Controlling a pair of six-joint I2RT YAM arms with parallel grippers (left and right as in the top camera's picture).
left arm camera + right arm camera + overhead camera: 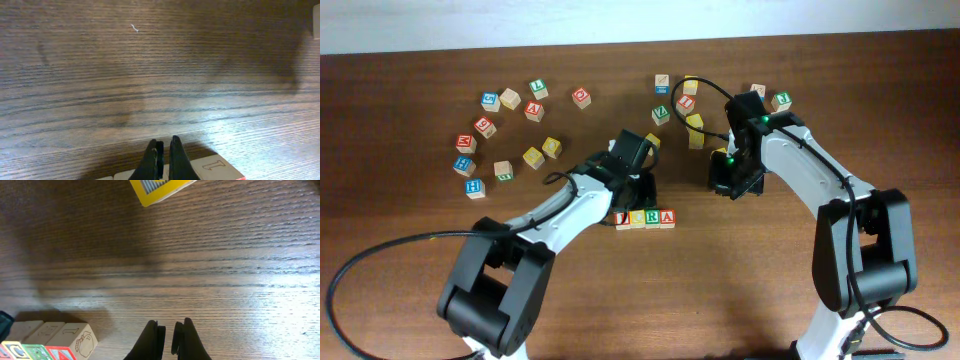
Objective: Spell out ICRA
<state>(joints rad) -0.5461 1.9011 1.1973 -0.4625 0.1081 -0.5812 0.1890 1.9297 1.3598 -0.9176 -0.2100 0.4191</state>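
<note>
The worktop (740, 290) is dark brown wood with a fine, straight grain that catches a pale sheen in both wrist views. Its far edge meets a strip of pale wall (620, 20). A row of four blocks (645, 217) lies near the middle of the worktop, side by side and touching, and reads I, C, R, A from left to right. The left gripper (163, 147) hangs just over the far side of that row with its fingers pressed together and nothing between them. The A block shows just beside them at the bottom of the left wrist view. The right gripper (170, 327) is to the right of the row and apart from it, its fingers drawn in to a sliver of a gap, holding nothing. Loose blocks (505, 130) are scattered toward the far left corner, with more along the far edge near the middle. One of these, a yellow block (160, 190), lies ahead of the right gripper. A small white speck (134, 28) lies on the bare wood.
</note>
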